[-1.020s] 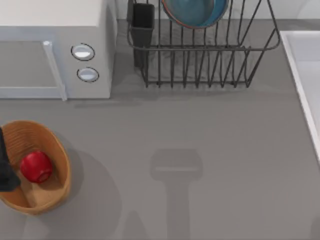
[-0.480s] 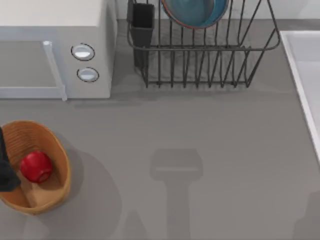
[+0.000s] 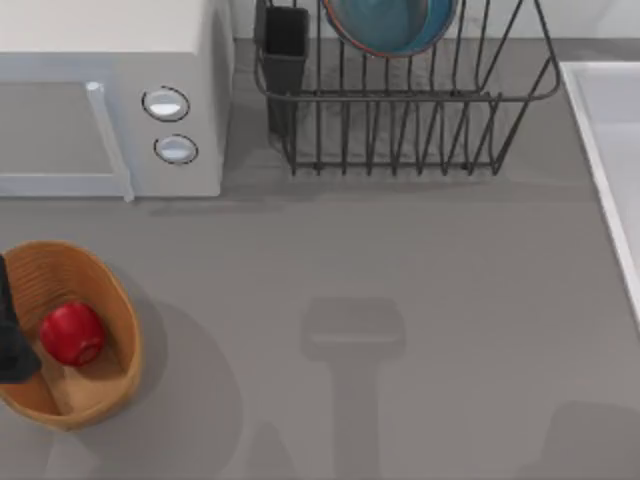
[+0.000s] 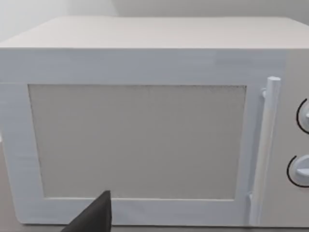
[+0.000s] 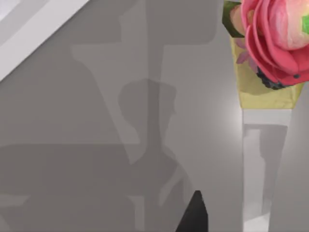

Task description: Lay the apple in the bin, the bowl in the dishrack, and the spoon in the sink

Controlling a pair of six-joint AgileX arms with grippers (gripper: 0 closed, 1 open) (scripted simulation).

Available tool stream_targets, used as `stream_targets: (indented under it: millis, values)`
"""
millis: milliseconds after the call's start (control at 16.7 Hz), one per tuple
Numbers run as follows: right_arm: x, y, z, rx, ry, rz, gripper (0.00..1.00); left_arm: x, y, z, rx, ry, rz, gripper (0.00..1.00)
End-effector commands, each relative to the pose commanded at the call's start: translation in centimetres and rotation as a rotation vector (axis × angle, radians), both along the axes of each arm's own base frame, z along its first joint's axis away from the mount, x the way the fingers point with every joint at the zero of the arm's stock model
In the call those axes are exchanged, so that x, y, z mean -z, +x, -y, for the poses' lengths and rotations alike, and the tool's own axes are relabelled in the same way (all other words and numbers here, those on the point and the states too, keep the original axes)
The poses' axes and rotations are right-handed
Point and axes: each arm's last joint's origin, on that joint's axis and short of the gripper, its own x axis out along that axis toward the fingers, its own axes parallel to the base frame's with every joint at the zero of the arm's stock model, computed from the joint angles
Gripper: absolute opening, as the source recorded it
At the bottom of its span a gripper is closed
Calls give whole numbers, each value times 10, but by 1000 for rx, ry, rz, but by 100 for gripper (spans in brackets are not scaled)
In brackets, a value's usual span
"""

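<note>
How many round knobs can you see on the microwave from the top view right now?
2. Both sit on the microwave front panel's right end, right of the door handle: the upper knob directly above the lower knob. None seems hidden.

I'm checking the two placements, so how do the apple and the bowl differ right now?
The apple is small, red and glossy; the bowl is larger and blue with a reddish rim. The apple lies in the bin at the table's left; the bowl stands among the dishrack bars at the back. Both sit in their containers.
</note>
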Motion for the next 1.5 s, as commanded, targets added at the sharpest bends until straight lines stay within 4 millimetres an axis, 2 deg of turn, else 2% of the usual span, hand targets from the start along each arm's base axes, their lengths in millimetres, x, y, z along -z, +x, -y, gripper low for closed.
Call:
stream_targets:
  millis: [360, 480, 600, 780, 1080, 1320, 1500]
  values:
    - [1, 2, 1, 3, 4, -7, 0, 0, 0, 0, 0, 0, 0, 100]
    - [-2, 12, 4, 11, 12, -24, 0, 0, 0, 0, 0, 0, 0, 100]
    - [-8, 30, 10, 20, 21, -46, 0, 0, 0, 0, 0, 0, 0, 100]
    - [-20, 73, 20, 29, 30, -72, 0, 0, 0, 0, 0, 0, 0, 100]
    - [-37, 170, 31, 32, 25, -68, 0, 0, 0, 0, 0, 0, 0, 100]
    - [-24, 237, 23, 29, 28, -74, 0, 0, 0, 0, 0, 0, 0, 100]
    - [-6, 271, 9, 22, 28, -73, 0, 0, 0, 0, 0, 0, 0, 100]
